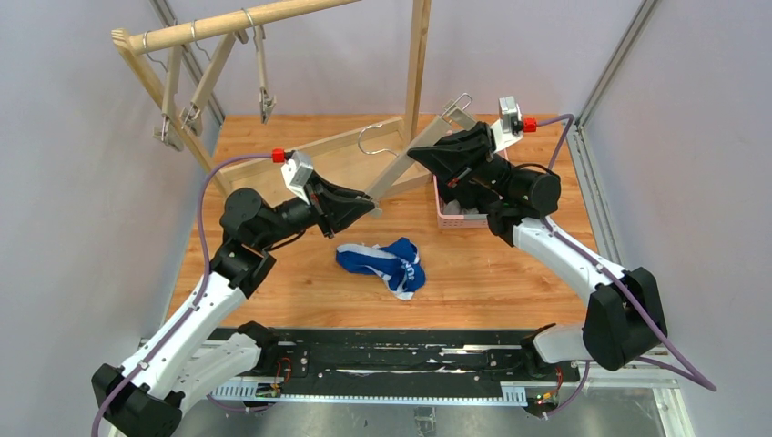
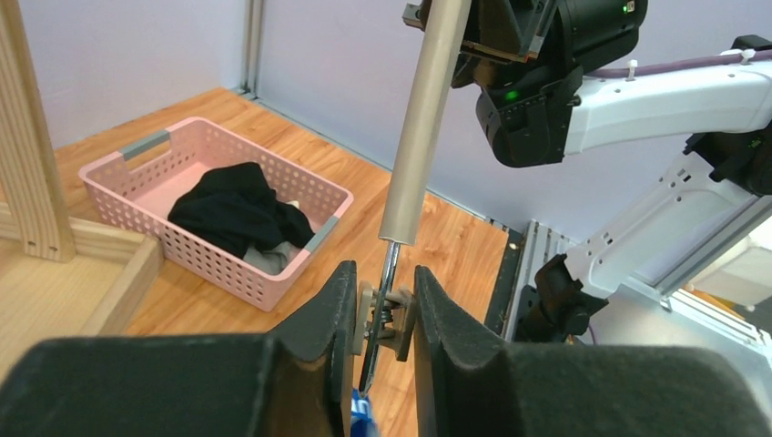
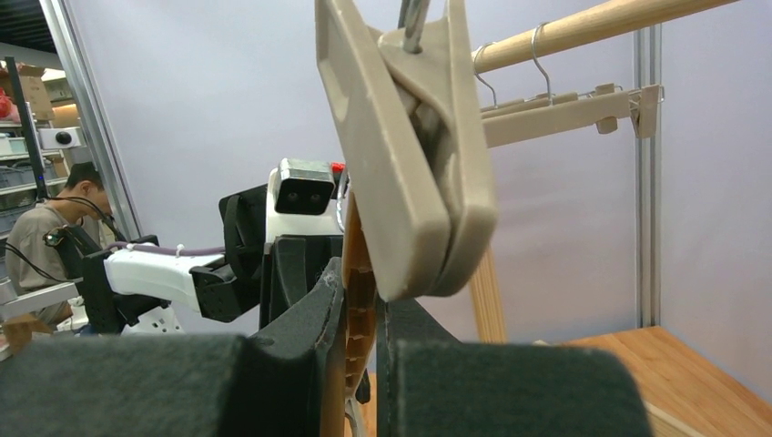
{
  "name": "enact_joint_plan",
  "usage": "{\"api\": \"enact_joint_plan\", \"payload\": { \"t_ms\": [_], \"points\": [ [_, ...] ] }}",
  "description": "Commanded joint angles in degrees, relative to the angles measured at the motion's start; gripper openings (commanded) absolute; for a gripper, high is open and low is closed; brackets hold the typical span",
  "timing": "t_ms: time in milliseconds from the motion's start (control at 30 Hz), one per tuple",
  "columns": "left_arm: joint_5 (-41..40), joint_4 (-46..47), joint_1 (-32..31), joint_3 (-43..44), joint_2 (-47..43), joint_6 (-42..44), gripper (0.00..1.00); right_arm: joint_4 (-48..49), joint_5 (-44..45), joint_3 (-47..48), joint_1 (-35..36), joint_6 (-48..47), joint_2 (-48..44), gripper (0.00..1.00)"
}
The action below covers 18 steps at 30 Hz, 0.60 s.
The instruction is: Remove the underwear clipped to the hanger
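Bright, even, diffuse light from above, no hard glare. Top view sharp throughout; soft short shadow under the crumpled blue-and-white cloth garment (image 1: pixel 382 264) on the orange-brown wooden tabletop (image 1: pixel 492 282). Left wrist view: left gripper's black padded fingers (image 2: pixel 309 346) blurred up close, pink perforated plastic basket (image 2: pixel 118 205) crisp. Right wrist view: big beige plastic hanger clip (image 3: pixel 401 182) slightly soft, underside shaded; far left edge dim.

The left hand (image 1: pixel 371 208) and right hand (image 1: pixel 415 154) are black, their arms (image 1: pixel 196 314) white-linked with purple cables (image 1: pixel 208 196).
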Motion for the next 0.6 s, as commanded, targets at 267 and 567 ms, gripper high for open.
{"api": "enact_joint_plan", "payload": {
  "t_ms": [267,567],
  "points": [
    [1.3,1.0,-0.2,8.1,1.5,-0.7,0.49,1.4,-1.6,-0.4,0.7,-1.5,-2.3,0.01],
    [4.0,1.0,-0.2,9.8,5.8,-1.5,0.49,1.2,-1.5,-0.3,0.7,-1.5,-2.3,0.01]
  ]
}}
